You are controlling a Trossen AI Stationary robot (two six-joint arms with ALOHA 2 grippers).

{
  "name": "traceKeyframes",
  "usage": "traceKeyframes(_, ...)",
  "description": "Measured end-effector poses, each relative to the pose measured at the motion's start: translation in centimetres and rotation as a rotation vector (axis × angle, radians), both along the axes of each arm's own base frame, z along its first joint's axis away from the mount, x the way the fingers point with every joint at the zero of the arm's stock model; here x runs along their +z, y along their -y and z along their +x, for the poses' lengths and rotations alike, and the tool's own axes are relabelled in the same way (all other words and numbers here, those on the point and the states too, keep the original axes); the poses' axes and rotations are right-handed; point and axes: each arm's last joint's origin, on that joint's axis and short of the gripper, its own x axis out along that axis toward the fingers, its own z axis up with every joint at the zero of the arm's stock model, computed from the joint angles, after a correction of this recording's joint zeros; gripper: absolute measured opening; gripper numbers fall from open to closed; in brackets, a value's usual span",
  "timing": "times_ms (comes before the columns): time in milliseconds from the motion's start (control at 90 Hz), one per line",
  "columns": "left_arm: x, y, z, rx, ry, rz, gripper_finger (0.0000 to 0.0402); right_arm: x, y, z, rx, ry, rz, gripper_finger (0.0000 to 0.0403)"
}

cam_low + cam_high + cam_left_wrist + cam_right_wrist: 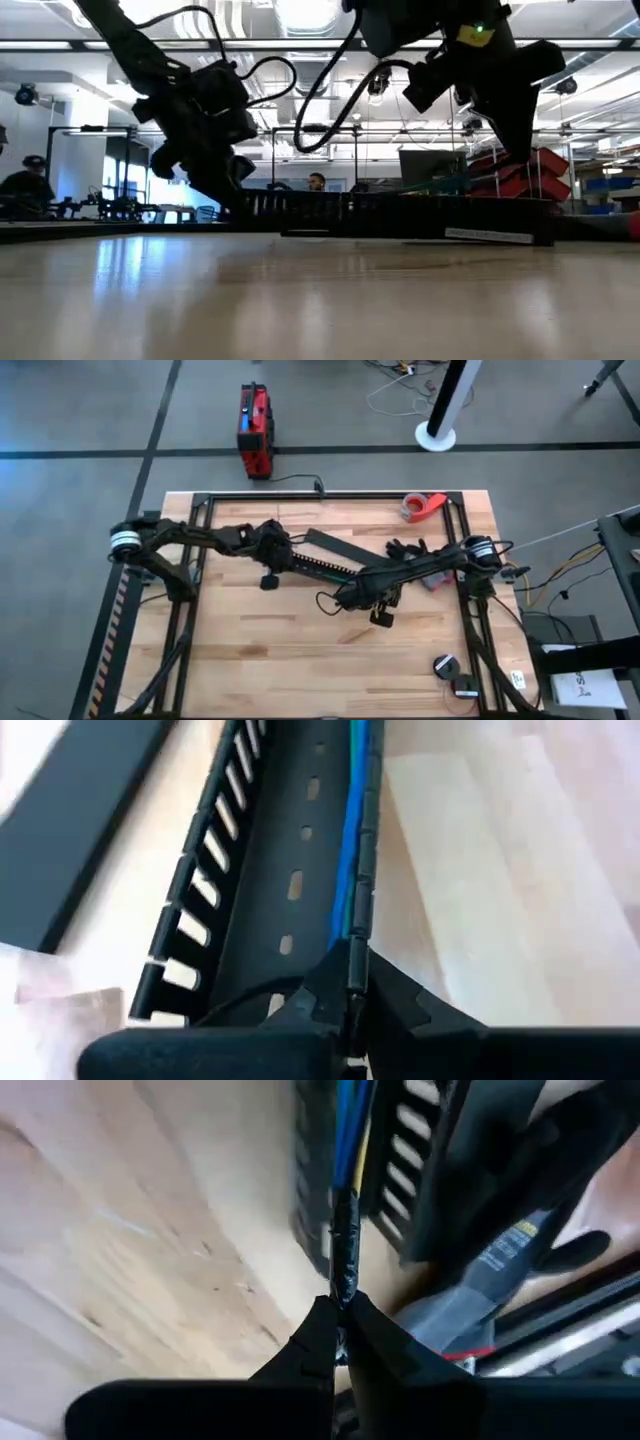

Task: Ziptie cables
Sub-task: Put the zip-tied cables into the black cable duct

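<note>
A long black slotted rail [330,568] lies slantwise on the wooden table. The cables [348,850], blue and green wires, run inside it along one side wall. My left gripper [274,554] is shut at the rail's left end, right where the cables [345,925] end. At the rail's right end my right gripper [348,598] is shut on the bunch's dark wrapped end [345,1250], from which blue and yellow wires [350,1120] lead into the rail [400,1140]. My left gripper pinches a thin dark strip [351,965] between its two fingers, in line with the cables and beside the rail's side wall. Whether this is the bunch's end, the wall or both, I cannot tell. The fingers lie along the rail. My right gripper pinches the cables' dark wrapped end [343,1292] between its two fingertips. The fingers point along the bunch toward the rail. The bunch runs straight from the fingertips into the rail, just above the table.
A second black rail piece [340,545] lies just beyond the first. A red tape dispenser [420,507] stands at the far right, a dark tangle [405,548] near the right arm, a round black object [445,665] at the near right. A black frame [195,520] borders the table.
</note>
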Motion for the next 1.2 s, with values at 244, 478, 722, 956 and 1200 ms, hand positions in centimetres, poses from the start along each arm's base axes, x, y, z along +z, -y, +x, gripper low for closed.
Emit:
traceKeyframes(244,-0.4,0.2,-0.6,-0.023,-0.004,0.023,0.0001,-2.0,0.9,-0.4,0.066,-0.012,0.002,0.0000)
traceKeyframes(478,-0.2,0.2,-0.5,-0.036,0.018,0.032,0.0001,-2.7,1.7,-0.3,0.120,0.019,-0.086,0.0000)
traceKeyframes(722,-0.3,0.2,-0.4,-0.049,0.024,0.036,0.0001,-2.0,2.5,0.1,0.199,0.030,-0.116,0.0000)
traceKeyframes(956,-0.4,0.2,-0.4,-0.059,0.021,0.040,0.0001,-2.1,3.6,0.4,0.231,0.040,-0.135,0.0000)
traceKeyframes(1200,-0.4,0.2,-0.4,-0.058,0.020,0.040,0.0001,-3.5,3.7,0.3,0.264,0.036,-0.114,0.0011)
